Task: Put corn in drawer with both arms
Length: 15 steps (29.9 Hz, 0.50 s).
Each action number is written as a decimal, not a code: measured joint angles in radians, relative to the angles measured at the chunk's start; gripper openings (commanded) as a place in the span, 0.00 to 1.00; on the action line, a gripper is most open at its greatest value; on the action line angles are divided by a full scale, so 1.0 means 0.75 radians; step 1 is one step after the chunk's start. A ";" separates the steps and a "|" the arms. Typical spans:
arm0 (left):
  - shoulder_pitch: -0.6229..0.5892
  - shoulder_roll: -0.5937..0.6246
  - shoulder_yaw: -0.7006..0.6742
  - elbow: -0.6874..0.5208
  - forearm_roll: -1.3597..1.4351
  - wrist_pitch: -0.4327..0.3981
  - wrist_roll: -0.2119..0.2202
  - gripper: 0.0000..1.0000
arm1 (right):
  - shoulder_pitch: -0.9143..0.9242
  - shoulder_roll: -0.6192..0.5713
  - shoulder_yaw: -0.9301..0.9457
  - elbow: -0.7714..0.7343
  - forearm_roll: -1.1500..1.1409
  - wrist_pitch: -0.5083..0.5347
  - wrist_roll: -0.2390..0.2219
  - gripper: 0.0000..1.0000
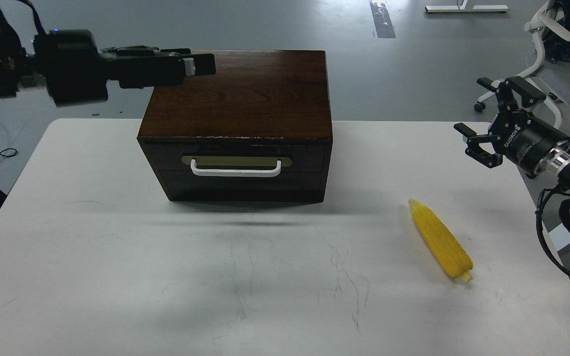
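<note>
Left end effector (198,64) hangs above the back-left corner of the wooden box (245,94), pointing right, seen side-on and dark; whether the fingers are open or closed I cannot tell for sure. Holds nothing. Right end effector (493,121) is at the desk's right edge, well above the surface, fingers spread wide apart, empty.

Drawer (238,158) looks fully pushed in, white bar handle (235,170) on its brass plate facing the camera, untouched. Nothing inside is visible.

Corn (441,240) lies flat on the white desk (117,272), right of and nearer than the box, well apart from it, pointed tip toward the box, pale stub end toward the near right. It sits below and to the left of the right end effector, not touching it.

Judgement: task barely begun; drawer needs pulling open, corn needs picking.

Risks:
- Left arm is above the box top, not in front of the handle; coming down straight could hit the lid.
- Box seems unanchored; tugging the handle may drag the whole box across the desk instead of sliding the drawer.
- Corn is round and tapered; a pinch near the tip or off-centre may roll or squirt it, maybe off the right edge.
- Drawer is shallow; corn dropped crosswise could jam closing.
</note>
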State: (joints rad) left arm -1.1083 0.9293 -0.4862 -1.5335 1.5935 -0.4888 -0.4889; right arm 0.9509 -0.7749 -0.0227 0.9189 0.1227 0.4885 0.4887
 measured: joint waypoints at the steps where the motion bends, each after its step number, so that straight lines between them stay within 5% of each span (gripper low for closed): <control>1: -0.008 -0.013 0.018 -0.001 0.073 0.000 0.000 0.99 | 0.000 0.000 0.000 0.000 0.000 0.000 0.000 0.99; 15: -0.256 -0.184 0.574 -0.009 0.692 0.001 0.000 0.98 | -0.006 0.000 0.002 -0.002 -0.002 0.000 0.000 0.99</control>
State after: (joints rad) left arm -1.3007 0.7916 -0.0558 -1.5401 2.1122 -0.4884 -0.4892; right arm 0.9463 -0.7750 -0.0215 0.9172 0.1212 0.4886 0.4887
